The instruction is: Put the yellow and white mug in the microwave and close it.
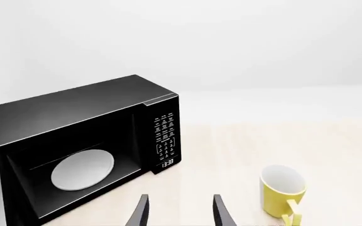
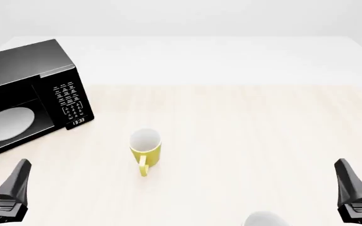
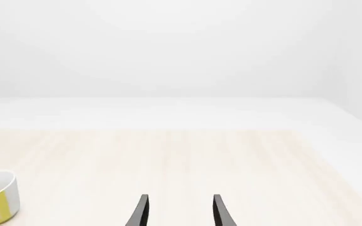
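Fingers of your left gripper are standing spread with nothing between them, waiting at about 8 o'clock on the table. At 10 o'clock the microwave is sitting with its cavity open and the turntable plate showing; I cannot see the door. Near centre, the yellow and white mug is standing upright, handle pointing toward 6 o'clock. Your right gripper is likewise gaping empty at 4 o'clock. You are starting the pick: next, reach the nearer left gripper to the mug.
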